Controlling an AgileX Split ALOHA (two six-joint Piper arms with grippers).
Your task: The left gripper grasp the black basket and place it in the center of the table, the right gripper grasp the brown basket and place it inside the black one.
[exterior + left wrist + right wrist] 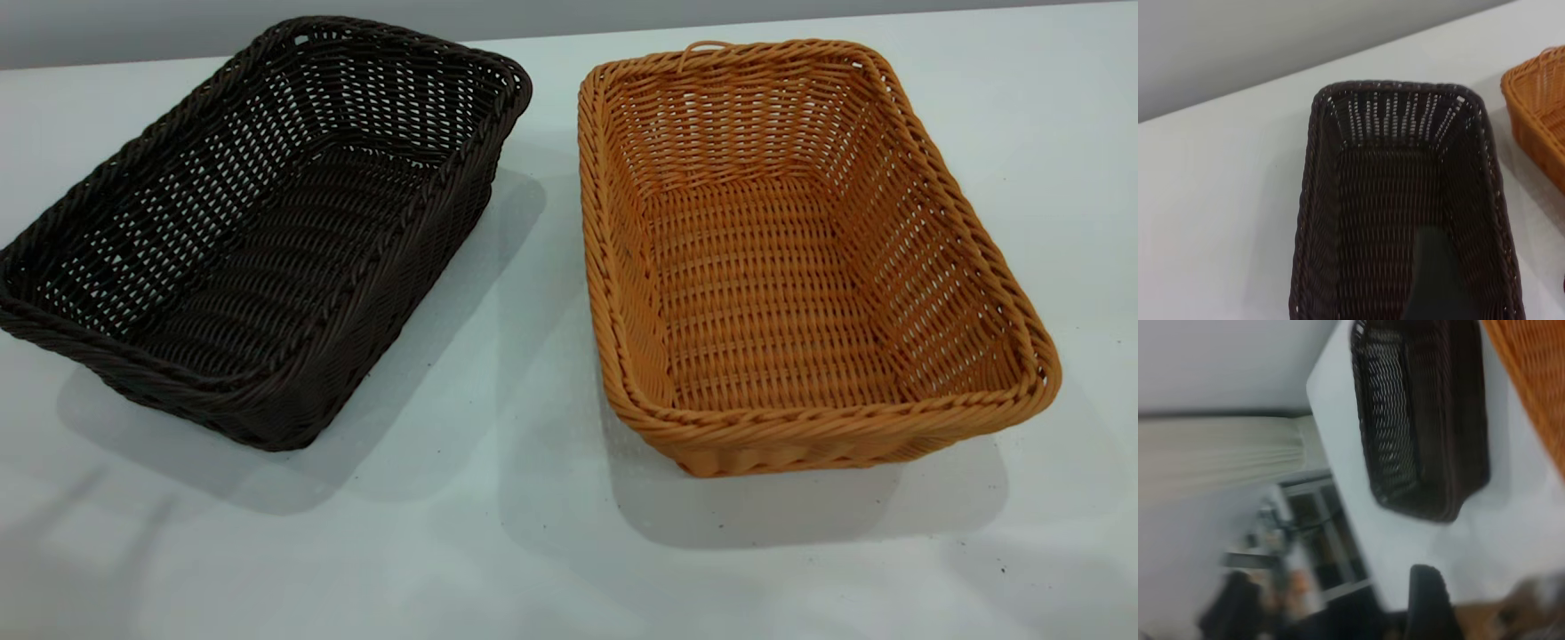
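Exterior view first: we see the black basket (258, 231) at the left of the worktop (498, 533) and the brown basket (800, 258) at the right, side by side with a gap between them, both upright. From its wrist view, we see one dark finger of the left claw (1431, 280) over the black basket's inside; the right claw (1428, 603) shows one blurred finger. We cannot tell either claw's opening.

Neither arm shows in exterior view. Left gripper (1431, 280): only one dark finger visible in its wrist cam. Right gripper (1426, 603): one dark finger visible too, blurred. Jaws' spread unreadable on both.
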